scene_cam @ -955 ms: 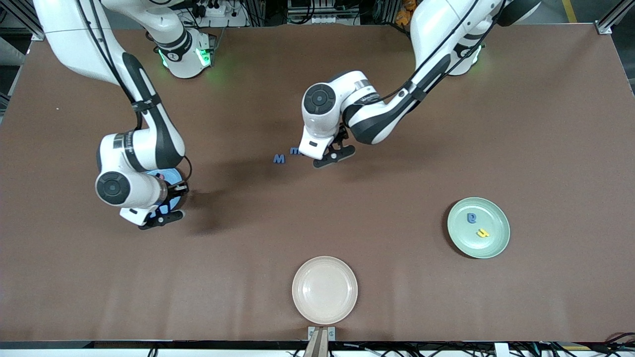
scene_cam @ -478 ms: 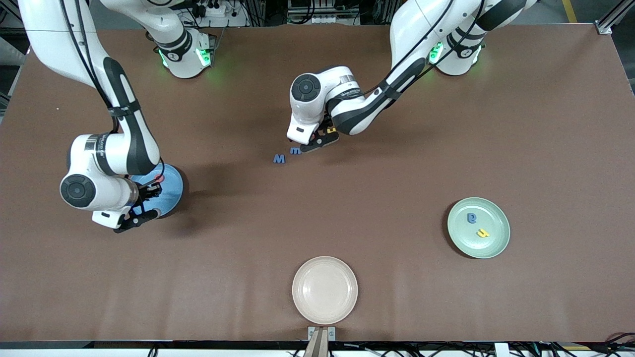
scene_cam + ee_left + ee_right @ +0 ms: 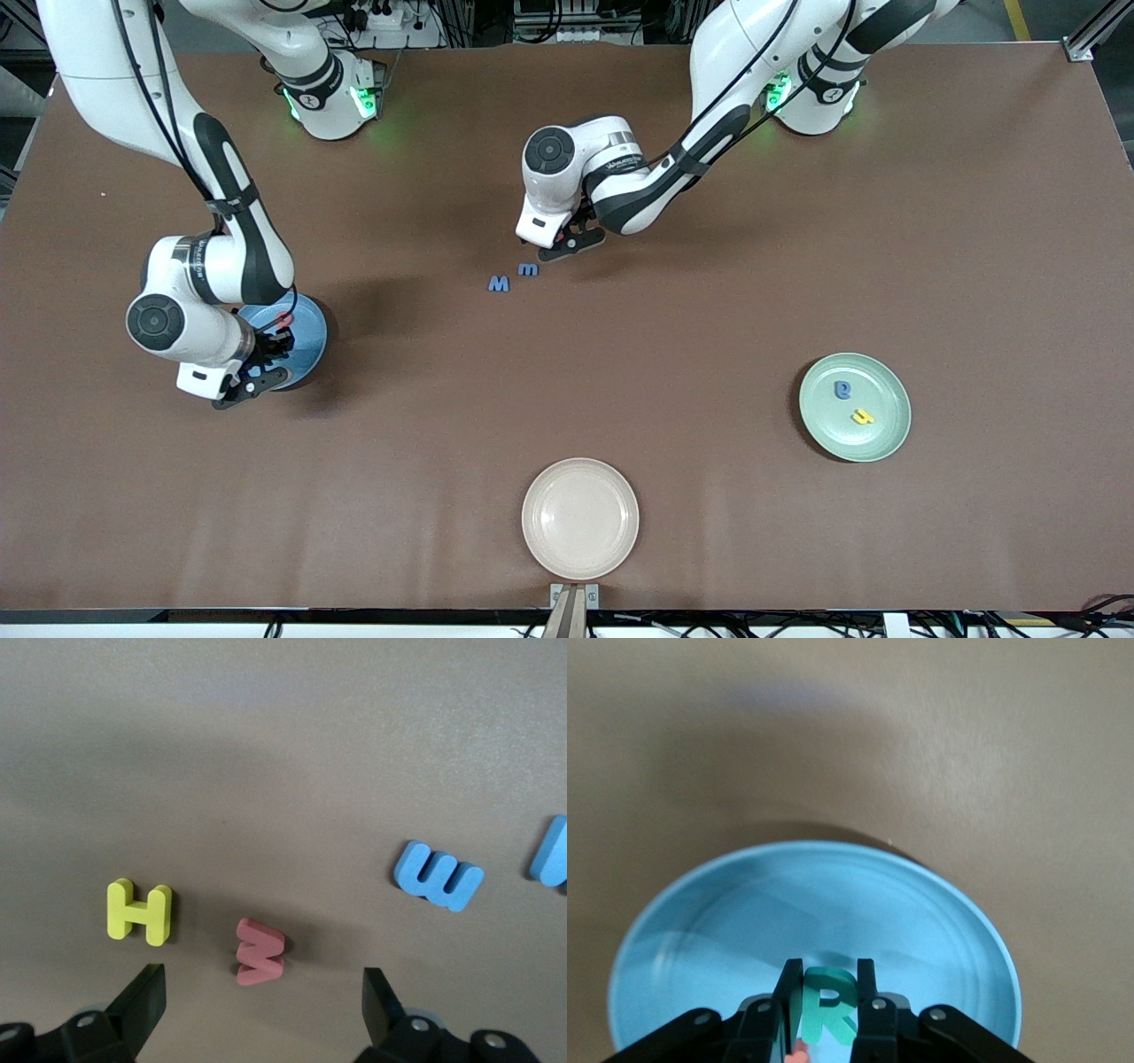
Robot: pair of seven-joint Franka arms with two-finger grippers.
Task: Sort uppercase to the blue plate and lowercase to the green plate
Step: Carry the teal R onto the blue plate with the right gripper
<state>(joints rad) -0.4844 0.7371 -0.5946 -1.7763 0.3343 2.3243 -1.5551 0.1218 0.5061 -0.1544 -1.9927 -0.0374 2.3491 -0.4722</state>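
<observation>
My right gripper [image 3: 826,1005], clamped on the teal R [image 3: 827,1004] over the blue plate [image 3: 306,330] near the tabletop's right-arm edge, should lower and release, while my left gripper [image 3: 264,1008] hangs wide open and empty over the red w [image 3: 260,951].

Two robot arms with glossy white shells and black bands at their joints. Each has a round black cap on the side of its wrist. Thin black cables run along the outside of each forearm, strapped on with black ties. Green lights glow at both bases. The left gripper [image 3: 264,992] and right gripper [image 3: 825,1001] are matte black, with small silver screws set in their finger mounts.
</observation>
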